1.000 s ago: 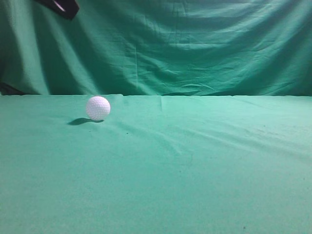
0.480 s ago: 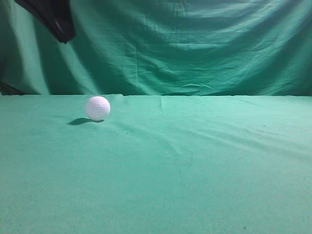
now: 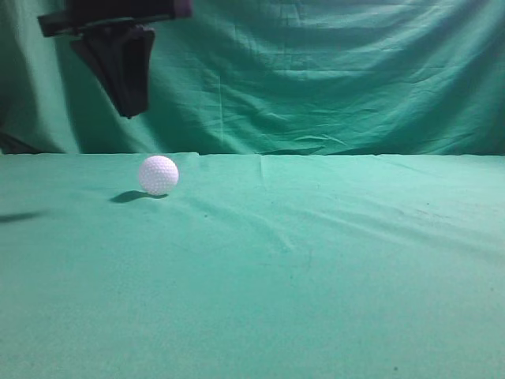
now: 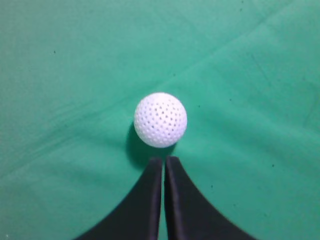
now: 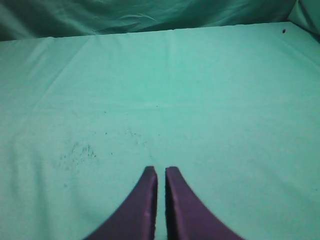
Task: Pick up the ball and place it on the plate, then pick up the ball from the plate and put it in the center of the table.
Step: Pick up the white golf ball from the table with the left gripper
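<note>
The white dimpled golf ball rests on the green table at the left of the exterior view. My left gripper hangs above it and a little to its left, jaws shut and empty. In the left wrist view the ball lies on the cloth just beyond the shut black fingertips. My right gripper is shut and empty over bare cloth; it does not show in the exterior view. No plate is in view.
A draped green cloth backdrop hangs behind the table's far edge. Wrinkles run across the table cloth. A patch of dark specks marks the cloth in the right wrist view.
My left gripper has come down from the top left corner and moved right, toward the spot above the ball. The ball has not moved.
</note>
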